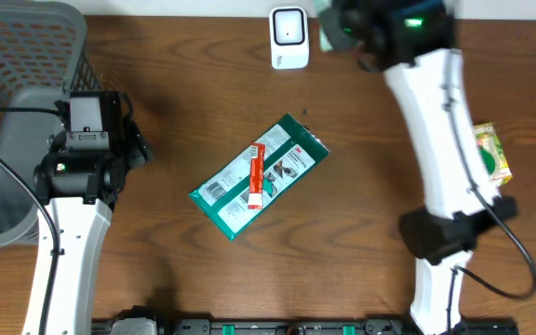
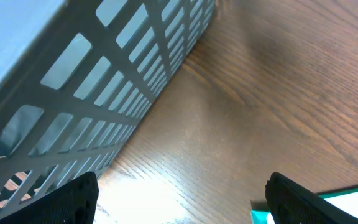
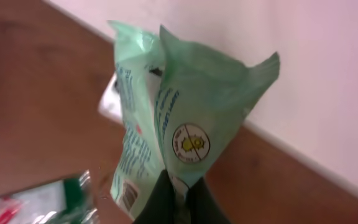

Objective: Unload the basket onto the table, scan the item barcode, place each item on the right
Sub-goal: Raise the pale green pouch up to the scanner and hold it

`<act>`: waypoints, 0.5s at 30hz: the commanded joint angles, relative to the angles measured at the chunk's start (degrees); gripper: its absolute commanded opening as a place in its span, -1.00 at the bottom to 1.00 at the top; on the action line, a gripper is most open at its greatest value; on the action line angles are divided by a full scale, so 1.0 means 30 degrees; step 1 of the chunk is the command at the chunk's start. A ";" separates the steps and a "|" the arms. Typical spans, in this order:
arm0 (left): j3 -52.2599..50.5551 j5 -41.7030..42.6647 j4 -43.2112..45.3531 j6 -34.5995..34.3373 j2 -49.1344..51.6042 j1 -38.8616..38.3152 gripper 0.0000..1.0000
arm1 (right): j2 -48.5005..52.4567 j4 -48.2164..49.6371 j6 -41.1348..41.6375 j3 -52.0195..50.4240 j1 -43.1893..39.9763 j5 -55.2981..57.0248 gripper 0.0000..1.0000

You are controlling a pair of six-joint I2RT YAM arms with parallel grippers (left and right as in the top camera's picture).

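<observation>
The right gripper (image 3: pixel 174 196) is pinching the bottom edge of the pouch (image 3: pixel 185 112), jaws fully closed on the film. It is holding the pouch up just beside the scanner (image 1: pixel 288 37) at the far edge of the table (image 1: pixel 194 84). The barcode (image 3: pixel 128 196) is sitting low on one panel, near the fingers. Recommended: turn that panel flat toward the scanner window and hold it steady. The thin, glossy green film is creasing and may glare. The left gripper (image 2: pixel 179 208) is hanging wide and empty beside the grey lattice basket (image 2: pixel 104 81).
</observation>
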 commanded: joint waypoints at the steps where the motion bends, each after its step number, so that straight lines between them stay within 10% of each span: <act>1: 0.0197 -0.0248 -0.0036 0.0168 -0.0066 0.0102 0.74 | 0.1916 0.2113 -0.3388 0.0277 0.0954 0.4809 -0.98; 15: 0.0197 -0.0248 -0.0036 0.0175 -0.0058 0.0102 0.73 | 0.9289 1.6779 -1.3770 0.0270 0.2521 1.2633 -0.98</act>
